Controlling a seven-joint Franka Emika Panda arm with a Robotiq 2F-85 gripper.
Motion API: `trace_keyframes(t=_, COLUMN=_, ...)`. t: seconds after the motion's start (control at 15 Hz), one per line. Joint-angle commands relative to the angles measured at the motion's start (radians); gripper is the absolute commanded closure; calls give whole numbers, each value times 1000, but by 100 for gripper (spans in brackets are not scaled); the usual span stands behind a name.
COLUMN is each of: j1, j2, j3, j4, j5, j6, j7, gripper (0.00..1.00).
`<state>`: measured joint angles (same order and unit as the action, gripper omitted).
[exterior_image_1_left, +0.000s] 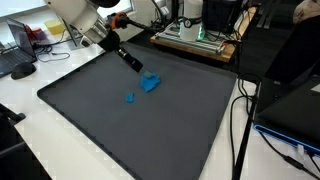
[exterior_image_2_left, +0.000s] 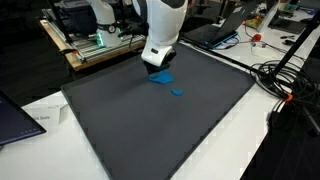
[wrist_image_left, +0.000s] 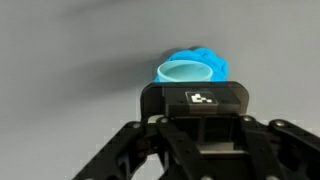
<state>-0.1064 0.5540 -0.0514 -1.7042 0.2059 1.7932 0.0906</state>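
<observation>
Exterior view: raised, oblique, mid-range, looking across the dark mat (exterior_image_1_left: 150, 125); the arm (exterior_image_1_left: 85, 20) enters at upper left.
Exterior view: raised, mid-range, facing the arm (exterior_image_2_left: 160, 25) head-on from another side of the mat.
Shared by both: mat, arm, blue cup (exterior_image_1_left: 151, 83).
Wrist view: very near, looking down past the gripper (wrist_image_left: 198, 95) onto the blue cup.

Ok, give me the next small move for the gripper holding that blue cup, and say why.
Probably ease the held cup slightly down toward the blue material. In the wrist view the cup sits centred just ahead. In both exterior views the gripper holds it over the dark mat. The jaws are most likely on the cup, but how far closed they are cannot be told, so go slowly.
</observation>
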Motion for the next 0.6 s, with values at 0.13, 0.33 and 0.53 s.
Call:
trace_keyframes(t=0.13, j1=12, j2=-110, j3=-16, j4=-127, j5=-6, j6=158, j7=21, gripper=79)
trace_keyframes(t=0.33, j1=10, j2=-158, j3=-15, j4=-178, j5=-2, j6=195, j7=18, gripper=79)
trace_keyframes(t=0.53, j1=10, j2=-197, j3=-15, j4=-218, j5=0, j6=242, j7=19, gripper=79)
